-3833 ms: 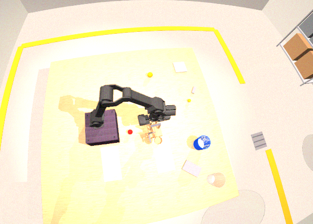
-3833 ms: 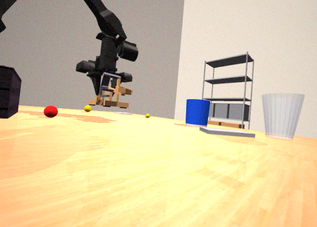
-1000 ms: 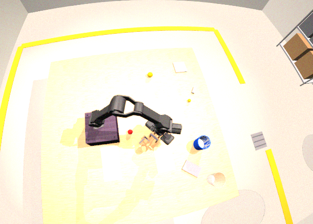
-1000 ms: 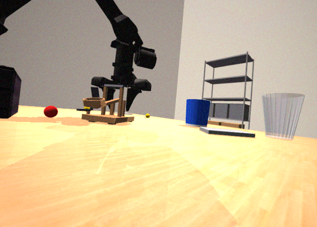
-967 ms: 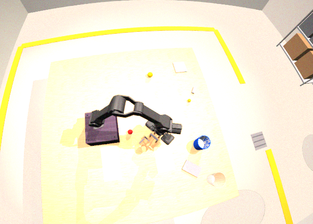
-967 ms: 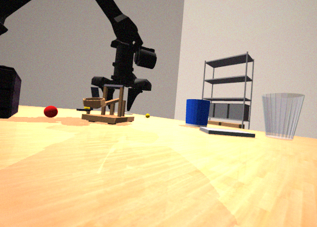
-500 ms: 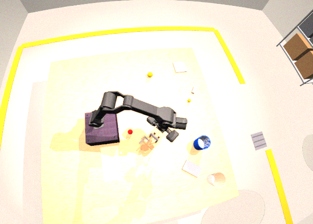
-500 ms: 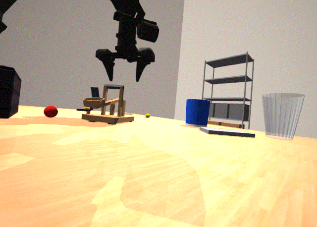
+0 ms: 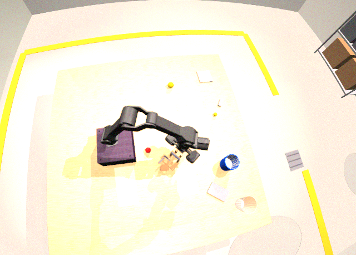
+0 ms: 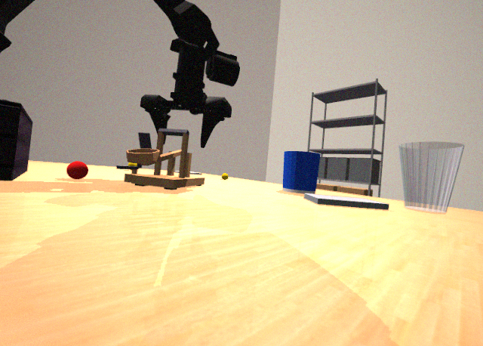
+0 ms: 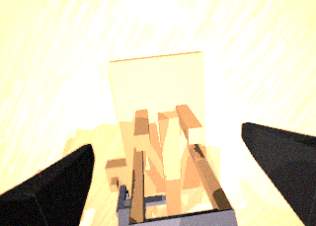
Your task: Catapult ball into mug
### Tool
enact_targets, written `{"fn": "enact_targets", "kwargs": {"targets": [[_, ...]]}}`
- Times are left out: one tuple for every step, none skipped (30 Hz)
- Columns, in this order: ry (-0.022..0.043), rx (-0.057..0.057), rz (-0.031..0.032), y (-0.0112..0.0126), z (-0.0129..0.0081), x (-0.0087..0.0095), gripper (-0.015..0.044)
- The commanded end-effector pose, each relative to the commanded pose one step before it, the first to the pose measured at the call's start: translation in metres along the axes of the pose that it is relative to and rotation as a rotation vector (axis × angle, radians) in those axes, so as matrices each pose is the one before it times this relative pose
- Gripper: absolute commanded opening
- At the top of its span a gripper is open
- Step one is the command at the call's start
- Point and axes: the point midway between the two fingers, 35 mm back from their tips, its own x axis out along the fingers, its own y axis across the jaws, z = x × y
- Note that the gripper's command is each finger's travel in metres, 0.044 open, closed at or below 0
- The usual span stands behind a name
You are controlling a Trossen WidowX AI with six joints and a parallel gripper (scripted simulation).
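Above the catapult (image 10: 165,166), wide-open claw (image 10: 183,129), fingertips just off its frame.

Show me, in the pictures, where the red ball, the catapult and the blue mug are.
red ball (image 10: 77,169): exterior view, middle of its near side.
catapult (image 10: 143,155): exterior view, outer wall of its cup.
blue mug (image 10: 300,171): exterior view, middle of its side wall.

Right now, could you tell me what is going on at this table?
The arm's gripper hangs open and empty just above the wooden catapult, which stands on the table. The catapult's cup looks empty; the red ball lies on the table to its side. The blue mug stands apart, waiting as the target.
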Motion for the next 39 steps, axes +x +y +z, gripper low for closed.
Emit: {"fn": "enact_targets", "kwargs": {"targets": [[-0.00142,0.0041,-0.00777,-0.00104,0.00039,0.00342,0.0440],[0.00000,0.0000,0.00000,-0.00008,0.00006,0.00163,0.0440],[0.00000,0.0000,0.00000,-0.00007,0.00005,0.00164,0.0440],[0.00000,0.0000,0.00000,-0.00007,0.00005,0.00164,0.0440],[0.00000,0.0000,0.00000,-0.00006,0.00004,0.00164,0.0440],[0.00000,0.0000,0.00000,-0.00005,0.00004,0.00164,0.0440],[0.00000,0.0000,0.00000,-0.00005,0.00003,0.00164,0.0440],[0.00000,0.0000,0.00000,-0.00004,0.00003,0.00164,0.0440],[0.00000,0.0000,0.00000,-0.00003,0.00003,0.00164,0.0440],[0.00000,0.0000,0.00000,-0.00003,0.00002,0.00164,0.0440],[0.00000,0.0000,0.00001,-0.00002,0.00002,0.00164,0.0440],[0.00000,0.0000,0.00001,-0.00002,0.00001,0.00163,0.0440],[0.00000,0.0000,0.00001,-0.00001,0.00001,0.00163,0.0440],[0.00000,0.0000,0.00001,0.00000,0.00000,0.00163,0.0440],[0.00000,0.0000,0.00001,0.00000,0.00000,0.00163,0.0440],[0.00000,0.0000,0.00001,0.00001,-0.00001,0.00163,0.0440],[0.00000,0.0000,0.00001,0.00002,-0.00001,0.00163,0.0440],[0.00000,0.0000,0.00001,0.00002,-0.00002,0.00162,0.0440],[0.00000,0.0000,0.00001,0.00003,-0.00002,0.00163,0.0440],[0.00000,0.0000,0.00001,0.00004,-0.00003,0.00162,0.0440],[0.00000,0.0000,0.00001,0.00004,-0.00003,0.00162,0.0440],[0.00001,0.0000,0.00001,0.00005,-0.00004,0.00162,0.0440],[0.00001,0.0000,0.00001,0.00006,-0.00004,0.00162,0.0440],[0.00001,0.0000,0.00001,0.00006,-0.00004,0.00162,0.0440],[0.00001,0.0000,0.00001,0.00007,-0.00005,0.00162,0.0440],[0.00001,0.0000,0.00001,0.00008,-0.00005,0.00161,0.0440],[0.00001,0.0000,0.00001,0.00008,-0.00006,0.00161,0.0440],[0.00001,0.0000,0.00001,0.00009,-0.00006,0.00161,0.0440],[0.00001,0.0000,0.00002,0.00009,-0.00007,0.00161,0.0440],[0.00001,0.0000,0.00002,0.00010,-0.00007,0.00160,0.0440],[0.00001,0.0000,0.00001,0.00009,-0.00006,0.00129,0.0440],[0.00000,0.0000,0.00001,0.00005,-0.00004,0.00077,0.0440],[0.00000,0.0000,0.00000,0.00002,-0.00001,0.00026,0.0440],[0.00000,0.0000,0.00000,0.00000,0.00000,0.00000,0.0440],[0.00000,0.0000,0.00000,0.00000,0.00000,0.00000,0.0440],[-0.00478,-0.0051,-0.00093,-0.00104,0.00116,-0.00313,0.0414],[0.00000,0.0000,0.00000,0.00000,0.00000,0.00000,0.0387],[0.00000,0.0000,0.00000,0.00000,0.00000,0.00000,0.0361],[0.00000,0.0000,0.00000,0.00000,0.00000,0.00000,0.0335]]}}
